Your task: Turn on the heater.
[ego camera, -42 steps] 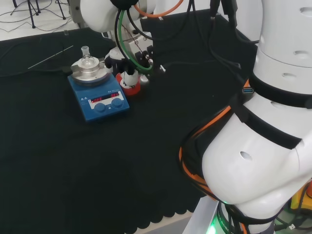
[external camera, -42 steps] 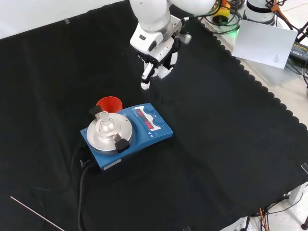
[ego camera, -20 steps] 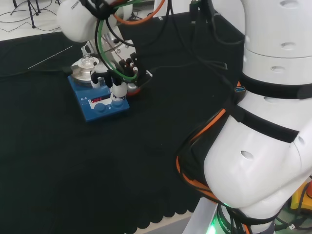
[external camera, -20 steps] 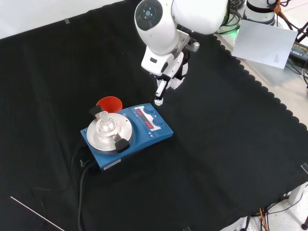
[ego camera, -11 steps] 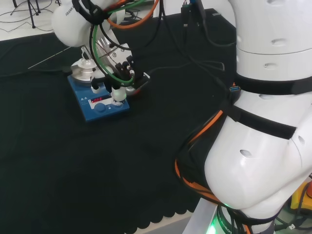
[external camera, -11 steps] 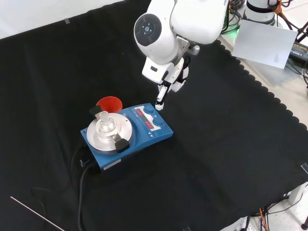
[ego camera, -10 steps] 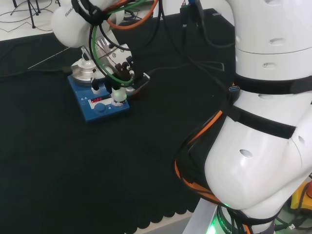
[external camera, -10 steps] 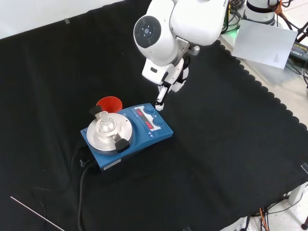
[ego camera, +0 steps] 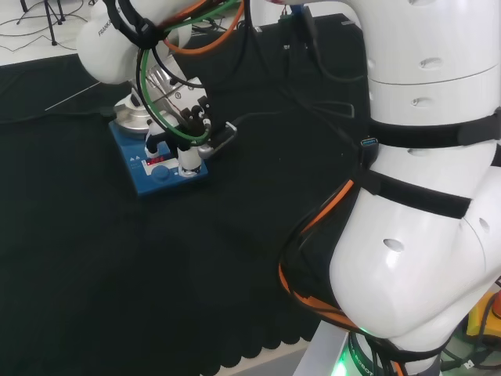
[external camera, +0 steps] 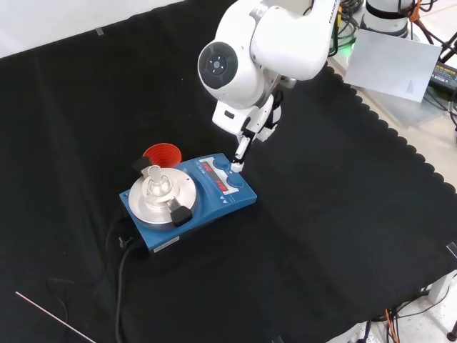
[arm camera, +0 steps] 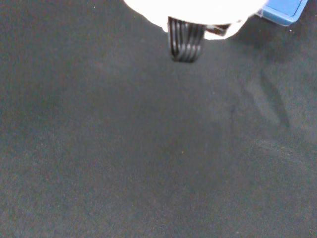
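- Black cloth (external camera: 343,214) covers the bench — blue heater (external camera: 187,196) sits at nine o'clock of centre, front view.
- Hand (external camera: 246,136) at the heater's one o'clock, one straight finger (external camera: 238,158) touching its knob (external camera: 234,168) — open.

Heater (external camera: 187,196): blue box with a round silver top plate, flat on the black-clothed bench (external camera: 321,236).
Panel: red lit display (external camera: 216,176) and two blue knobs along the sloped front edge.
Plate load: small clear glass flask (external camera: 156,184) standing upright at the centre of the plate.
Cable: black lead (external camera: 121,275) trailing off the box's rear across the cloth.
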